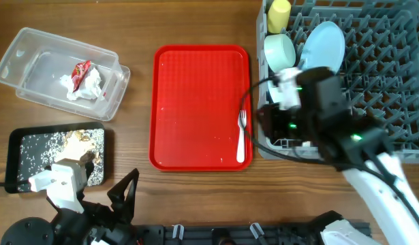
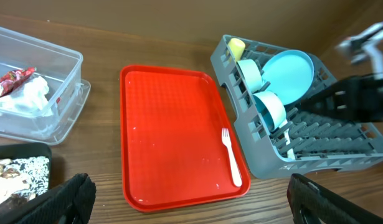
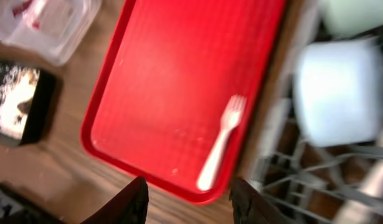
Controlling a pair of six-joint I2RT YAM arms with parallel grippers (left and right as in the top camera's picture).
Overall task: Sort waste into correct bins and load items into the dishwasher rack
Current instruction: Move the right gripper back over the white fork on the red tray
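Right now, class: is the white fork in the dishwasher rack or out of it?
Out. The fork lies flat on the red tray, beside the rack.

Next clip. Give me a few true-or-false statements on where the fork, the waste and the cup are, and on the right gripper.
1. The fork lies on the red serving tray. True.
2. The red wrapper lies in the black tray. False: it is in the clear tub beside the napkin.
3. The yellow cup sits in the dishwasher rack. True.
4. The right gripper holds the fork. False: it is open, with nothing between its fingers.
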